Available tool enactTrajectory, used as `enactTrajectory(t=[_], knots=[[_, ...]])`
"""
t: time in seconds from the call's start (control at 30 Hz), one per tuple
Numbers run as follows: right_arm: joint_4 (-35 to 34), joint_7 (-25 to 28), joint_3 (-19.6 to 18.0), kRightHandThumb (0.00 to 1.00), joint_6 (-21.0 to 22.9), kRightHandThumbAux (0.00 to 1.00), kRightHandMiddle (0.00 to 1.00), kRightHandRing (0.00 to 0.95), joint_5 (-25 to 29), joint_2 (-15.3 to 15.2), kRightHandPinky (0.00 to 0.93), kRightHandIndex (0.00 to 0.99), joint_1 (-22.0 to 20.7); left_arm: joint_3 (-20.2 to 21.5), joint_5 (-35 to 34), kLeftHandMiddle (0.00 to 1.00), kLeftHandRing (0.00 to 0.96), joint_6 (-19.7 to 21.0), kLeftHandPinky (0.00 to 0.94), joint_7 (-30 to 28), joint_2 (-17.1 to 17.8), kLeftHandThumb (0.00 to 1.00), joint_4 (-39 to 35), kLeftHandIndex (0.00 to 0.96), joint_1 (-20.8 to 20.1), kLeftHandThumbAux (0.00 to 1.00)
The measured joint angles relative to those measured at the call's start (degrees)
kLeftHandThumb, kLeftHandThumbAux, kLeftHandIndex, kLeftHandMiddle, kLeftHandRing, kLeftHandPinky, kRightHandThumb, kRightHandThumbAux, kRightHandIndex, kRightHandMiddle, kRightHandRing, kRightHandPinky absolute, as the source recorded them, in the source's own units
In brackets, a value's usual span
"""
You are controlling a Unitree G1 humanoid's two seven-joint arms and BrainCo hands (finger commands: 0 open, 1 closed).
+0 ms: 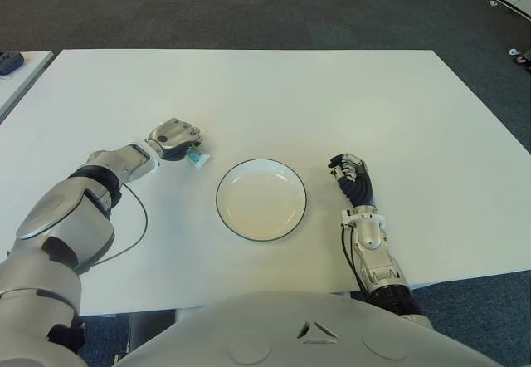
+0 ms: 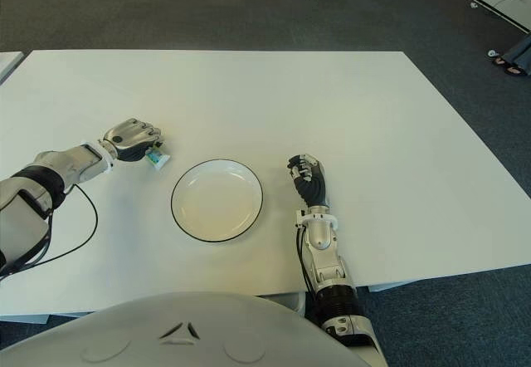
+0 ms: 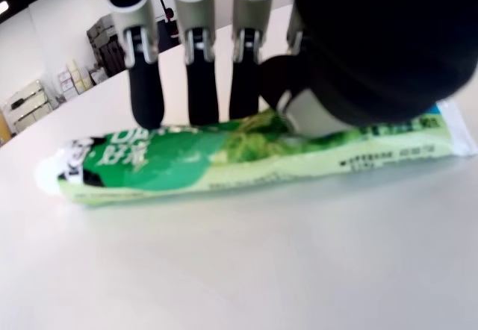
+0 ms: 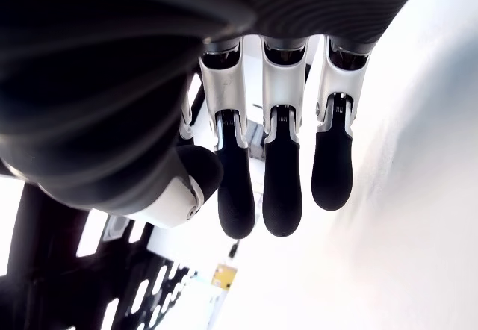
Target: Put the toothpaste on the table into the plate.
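- Closest to the head camera sits the robot's own grey torso (image 1: 307, 334), and just beyond it the white table (image 1: 274, 93) carrying everything that matters
- Centre of the near table edge: the plate (image 1: 260, 199), white with a dark rim, holding nothing
- Left of the plate, close beside it but apart from its rim, the left hand (image 1: 174, 139) is curled down over the toothpaste (image 3: 246, 151); only the tube's blue-green end pokes out from under the hand in the eye views
- Left wrist view: the green tube lies flat on the tabletop, the dark fingertips (image 3: 146, 98) down along its far side and the thumb pressing onto it from the near side, so the fingers are closing in a pinch around it; the tube looks not yet lifted
- Right of the plate, the right hand (image 1: 353, 180) shows with its fingers loosely bent side by side and nothing between them and the thumb; it takes no part in the work
- Judged progress: reaching is done and the grasp is being made, an early stage of the job
- Left to do, as I read it: firm up the hold, raise the tube off the table, carry it the short way rightward over the rim, and let it go inside the plate
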Motion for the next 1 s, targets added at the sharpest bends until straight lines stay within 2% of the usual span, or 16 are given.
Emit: enactTrajectory(t=[0.27, 0.53, 1.0], knots=[[0.5, -0.3, -0.3, 0.696, -0.1, 0.736, 0.511, 0.52, 0.0, -0.1, 0.51, 0.429, 0.0, -0.1, -0.1, 0.657, 0.645, 0.8, 0.612, 2.1, -0.5, 0.715, 1.5, 0.438, 0.2, 0.705], [0.8, -0.8, -0.4, 0.695, -0.4, 0.736, 0.513, 0.517, -0.2, -0.1, 0.502, 0.43, 0.0, 0.3, -0.5, 0.705, 0.691, 1.2, 0.678, 2.6, -0.8, 0.714, 2.1, 0.439, 0.5, 0.706], [0.8, -1.1, -0.4, 0.695, -0.4, 0.736, 0.514, 0.518, -0.7, -0.1, 0.513, 0.43, 0.0, 2.6, -2.6, 0.734, 0.712, 1.9, 0.691, 1.9, -2.0, 0.712, 3.3, 0.439, 1.0, 0.707]])
